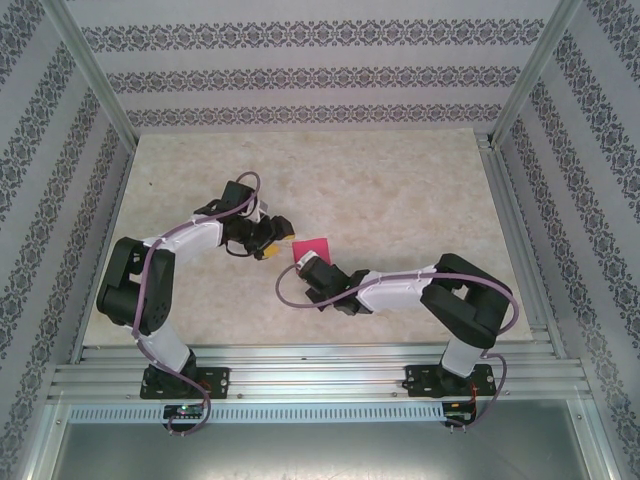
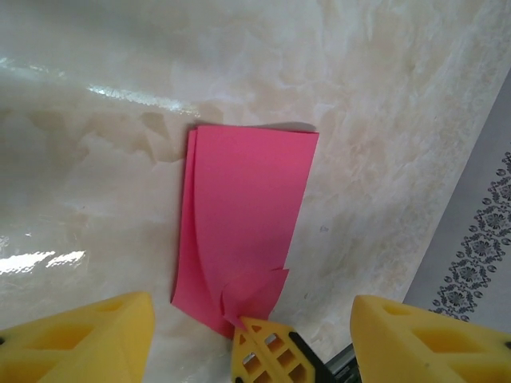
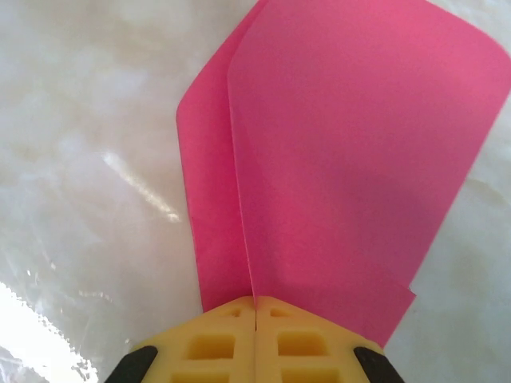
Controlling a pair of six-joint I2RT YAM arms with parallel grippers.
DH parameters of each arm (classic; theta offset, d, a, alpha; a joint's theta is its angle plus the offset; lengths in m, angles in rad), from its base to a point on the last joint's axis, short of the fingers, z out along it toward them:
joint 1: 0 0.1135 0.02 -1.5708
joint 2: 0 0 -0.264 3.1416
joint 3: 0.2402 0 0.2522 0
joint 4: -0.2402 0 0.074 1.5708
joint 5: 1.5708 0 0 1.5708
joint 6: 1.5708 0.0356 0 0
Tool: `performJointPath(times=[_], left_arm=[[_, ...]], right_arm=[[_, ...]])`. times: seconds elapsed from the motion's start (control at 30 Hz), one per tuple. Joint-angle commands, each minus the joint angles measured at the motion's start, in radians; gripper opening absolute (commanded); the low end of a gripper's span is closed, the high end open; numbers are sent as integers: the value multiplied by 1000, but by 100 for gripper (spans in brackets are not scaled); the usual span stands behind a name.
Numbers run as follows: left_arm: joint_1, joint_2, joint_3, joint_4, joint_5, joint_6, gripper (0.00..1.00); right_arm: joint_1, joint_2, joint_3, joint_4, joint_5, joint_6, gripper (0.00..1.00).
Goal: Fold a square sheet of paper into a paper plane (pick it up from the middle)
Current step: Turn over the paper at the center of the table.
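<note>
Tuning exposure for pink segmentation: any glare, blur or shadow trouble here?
Left wrist: glare streaks on the glossy table, pink paper sharp, thin shadow along its far edge. Right wrist: blown-out table patch lower left, right pincer soft, paper not overexposed. Top external: flat, even light, no hotspots.

In the right wrist view, the square sheet of paper [image 3: 343, 159] is cut off at the top; its near edge is covered by the right end effector [image 3: 254, 309] (both wrist views).
</note>
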Motion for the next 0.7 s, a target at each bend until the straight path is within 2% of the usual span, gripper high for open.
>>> performJointPath(times=[0.0,0.1,0.23,0.3,0.5,0.67], left_arm=[[-22,-2,0,43,24,-21,65],[-49,-1,-7,36,29,-10,62],[-78,10,-21,68,31,-25,59],[-86,22,-20,82,44,-27,61],[-133,88,25,160,55,-99,64],[-163,138,76,143,8,-105,56]], right_arm=[[-91,-25,-77,124,-258,136,0],[-188,-16,-124,229,-461,197,1],[-283,34,-161,337,-601,291,2],[-314,58,-176,398,-668,332,2],[-363,134,-197,517,-742,422,2],[-398,159,-216,578,-779,497,2]])
